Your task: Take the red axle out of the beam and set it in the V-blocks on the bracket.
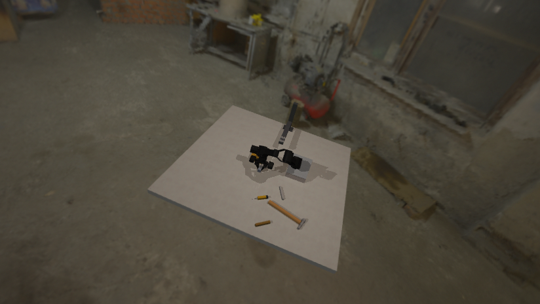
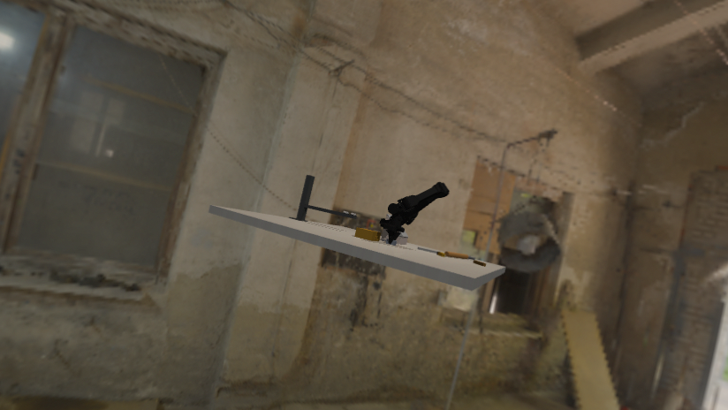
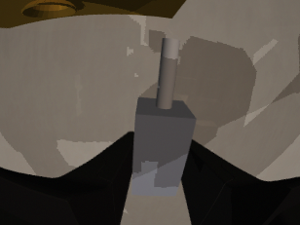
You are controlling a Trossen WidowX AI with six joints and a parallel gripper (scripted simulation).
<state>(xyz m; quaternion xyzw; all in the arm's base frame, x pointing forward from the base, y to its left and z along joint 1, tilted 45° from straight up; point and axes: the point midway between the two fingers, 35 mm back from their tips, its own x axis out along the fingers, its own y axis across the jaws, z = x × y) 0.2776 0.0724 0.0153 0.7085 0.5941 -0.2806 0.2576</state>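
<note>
Red axle: hidden | arm (image 1: 267, 151) (image 2: 418, 202): bent low over tabletop (image 1: 204, 162) (image 2: 275, 228) (image 3: 44, 72) | end effector (image 1: 259, 168) (image 2: 390, 240) (image 3: 157, 139): partly closed, gripping grey pinned block (image 1: 259, 170) (image 3: 163, 150)

Workshop backdrop: dim, softly blurred
Window (image 2: 5, 41): small bright glare at upper left
Tabletop (image 1: 211, 151) (image 2: 284, 229): evenly lit, gray shadows around the arm (image 1: 274, 152) (image 2: 414, 203)
Wrist view: jagged shadow edges, near-black foreground
Distant tools: coarse, pixelated
</note>
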